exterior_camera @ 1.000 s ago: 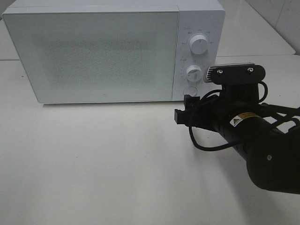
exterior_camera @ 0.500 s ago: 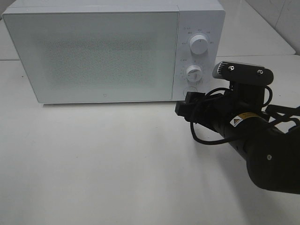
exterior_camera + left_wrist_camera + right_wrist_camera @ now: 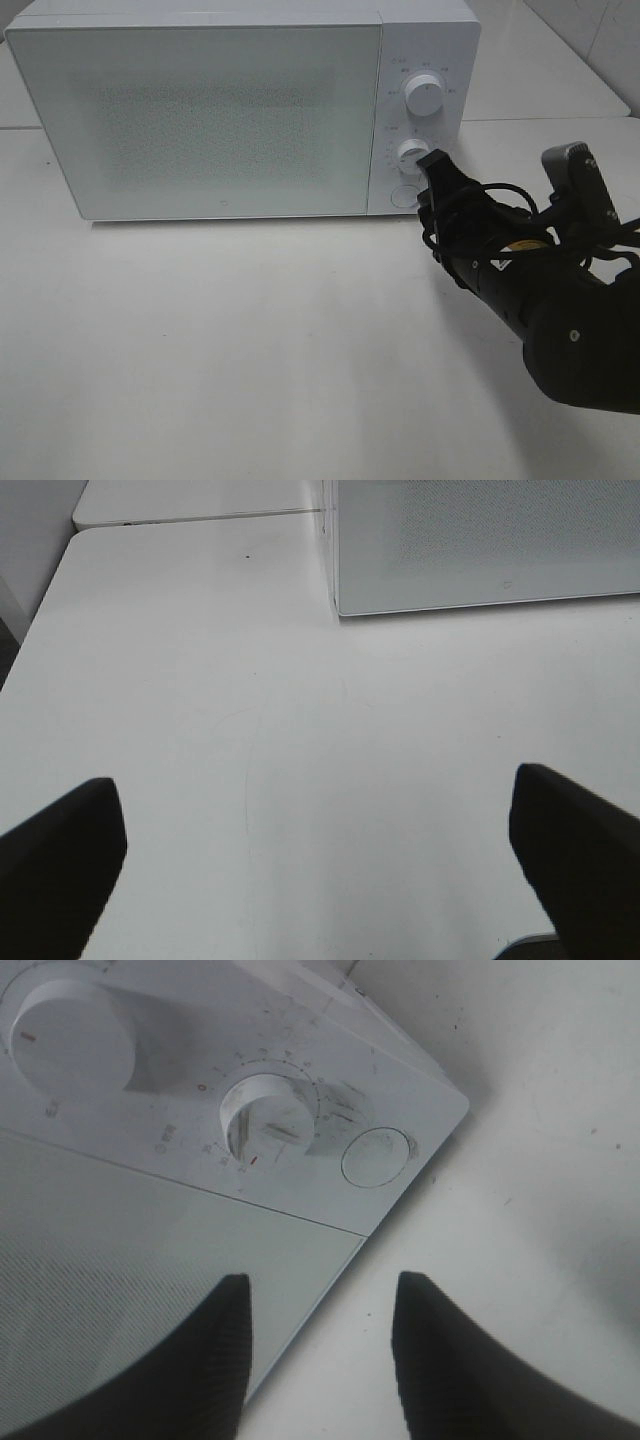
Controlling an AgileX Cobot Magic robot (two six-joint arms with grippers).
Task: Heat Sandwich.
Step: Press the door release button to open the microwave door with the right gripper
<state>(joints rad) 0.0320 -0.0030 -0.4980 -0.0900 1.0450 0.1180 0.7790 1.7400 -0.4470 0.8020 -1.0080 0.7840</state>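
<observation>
The sandwich is nowhere in view. The white microwave (image 3: 200,110) stands at the back of the desk (image 3: 250,350) with its door shut, and whether the food sits behind that speckled glass cannot be told.

The right tool (image 3: 432,162) is up against the control panel beside the lower dial (image 3: 412,153), under the upper dial (image 3: 424,97) and just above the round button (image 3: 404,195). Seen from its own wrist, the right tool (image 3: 320,1280) has its fingers partly spread and pinching nothing, with the lower dial (image 3: 265,1120) beyond their tips.

The left tool (image 3: 312,780) hangs over bare desk well clear of the oven, its fingers spread wide and empty.

The step in hand appears to be setting the controls (most likely the timer). The next move would call for centring the fingers on the lower knob, pressing them together on it and twisting without sliding off its smooth face.

No brand name shows. The scale marks and small characters ringing both dials are too blurred to read, and only a red index tick on each knob stands out.
</observation>
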